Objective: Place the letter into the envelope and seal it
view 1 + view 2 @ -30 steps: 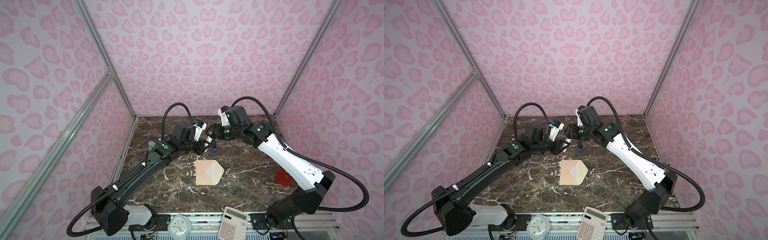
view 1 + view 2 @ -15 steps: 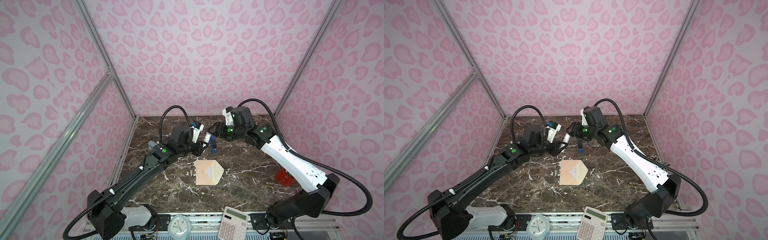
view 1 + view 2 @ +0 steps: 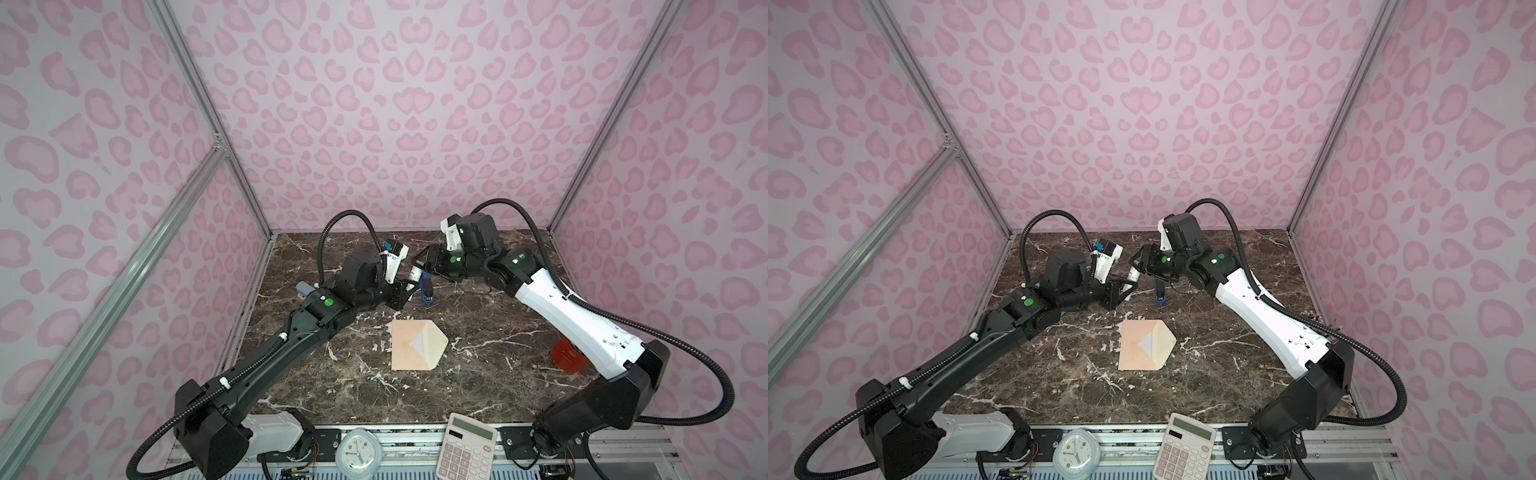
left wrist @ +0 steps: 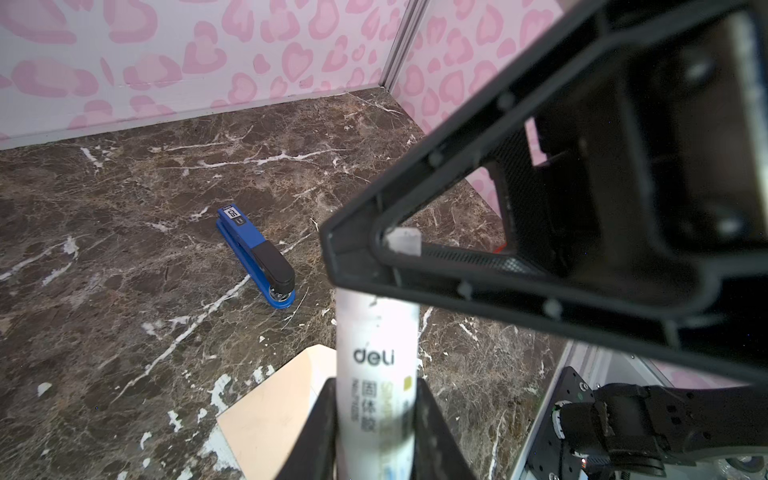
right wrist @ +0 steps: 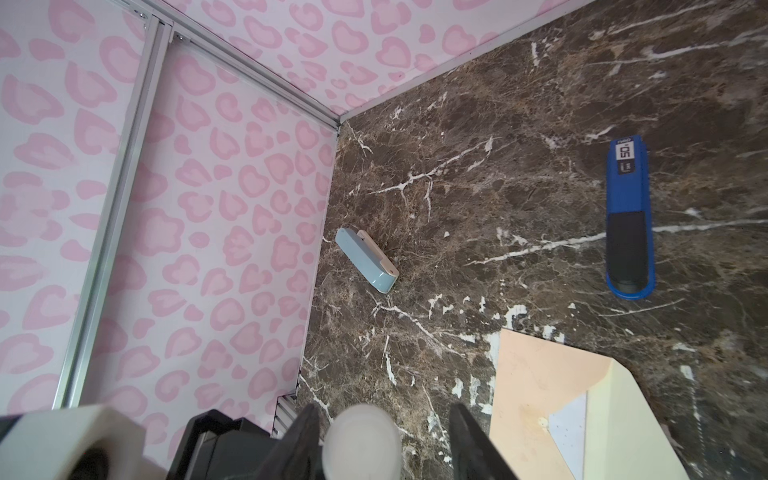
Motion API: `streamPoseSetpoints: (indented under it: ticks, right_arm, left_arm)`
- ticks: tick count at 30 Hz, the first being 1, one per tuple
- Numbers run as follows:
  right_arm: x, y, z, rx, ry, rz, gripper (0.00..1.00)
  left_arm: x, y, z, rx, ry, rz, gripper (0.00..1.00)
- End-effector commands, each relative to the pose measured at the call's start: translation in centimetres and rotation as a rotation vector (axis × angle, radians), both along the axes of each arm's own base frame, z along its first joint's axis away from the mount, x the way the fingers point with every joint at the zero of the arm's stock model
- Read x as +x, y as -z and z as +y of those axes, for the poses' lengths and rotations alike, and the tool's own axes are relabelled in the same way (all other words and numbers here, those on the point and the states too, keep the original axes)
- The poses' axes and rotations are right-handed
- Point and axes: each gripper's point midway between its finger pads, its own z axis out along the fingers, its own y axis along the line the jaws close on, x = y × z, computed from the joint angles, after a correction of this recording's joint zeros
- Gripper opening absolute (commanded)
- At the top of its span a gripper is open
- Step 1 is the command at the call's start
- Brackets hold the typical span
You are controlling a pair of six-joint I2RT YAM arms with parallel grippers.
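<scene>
The peach envelope (image 3: pixel 409 345) (image 3: pixel 1138 345) lies flat at mid table, its pointed flap open toward the right and cream inside. A pale triangle shows at its mouth (image 5: pixel 569 419); the letter is not seen as a separate sheet. My left gripper (image 4: pixel 376 384) (image 3: pixel 402 292) is shut on a white glue stick (image 4: pixel 376 361) (image 3: pixel 414 273), held above the table behind the envelope. My right gripper (image 5: pixel 383 411) (image 3: pixel 422 262) stands open around the stick's capped end (image 5: pixel 361 440). One finger is close beside the cap and a gap is left to the other.
A blue stapler (image 3: pixel 426 289) (image 5: pixel 627 220) lies just behind the envelope. A small light-blue case (image 5: pixel 365 259) sits by the left wall. A red object (image 3: pixel 567 355) shows under the right arm. A calculator (image 3: pixel 467 446) and a clock (image 3: pixel 357 453) sit on the front rail.
My right gripper has turned a little in place and its jaws have narrowed around the cap. The left gripper still holds the glue stick, slightly shifted.
</scene>
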Motion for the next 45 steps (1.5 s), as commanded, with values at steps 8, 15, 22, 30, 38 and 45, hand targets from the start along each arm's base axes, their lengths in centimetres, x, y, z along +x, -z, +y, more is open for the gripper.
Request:
streamPoseSetpoints:
  ticks: [8, 15, 22, 30, 38, 45]
  right_arm:
    - [0.86, -0.99, 0.67, 0.021, -0.005, -0.039, 0.41]
    - [0.87, -0.74, 0.85, 0.018, -0.011, -0.029, 0.36]
    - [0.74, -0.6, 0.91, 0.016, -0.016, -0.022, 0.39]
    - [0.7, -0.36, 1.16, 0.016, -0.022, -0.015, 0.34]
    - [0.85, -0.62, 1.22, 0.016, -0.02, -0.024, 0.28]
    - [0.94, -0.91, 1.16, -0.001, -0.025, -0.038, 0.25]
  left_arm:
    - [-0.02, -0.96, -0.18, -0.036, 0.002, -0.038, 0.1]
    - [0.03, -1.05, -0.2, -0.04, -0.002, -0.041, 0.1]
    - [0.09, -1.11, -0.16, -0.039, -0.006, -0.045, 0.1]
    - [0.19, -1.08, -0.1, -0.038, -0.011, -0.047, 0.1]
    - [0.14, -1.02, -0.09, -0.039, -0.01, -0.046, 0.09]
    - [0.01, -0.53, -0.14, -0.031, -0.003, -0.035, 0.07]
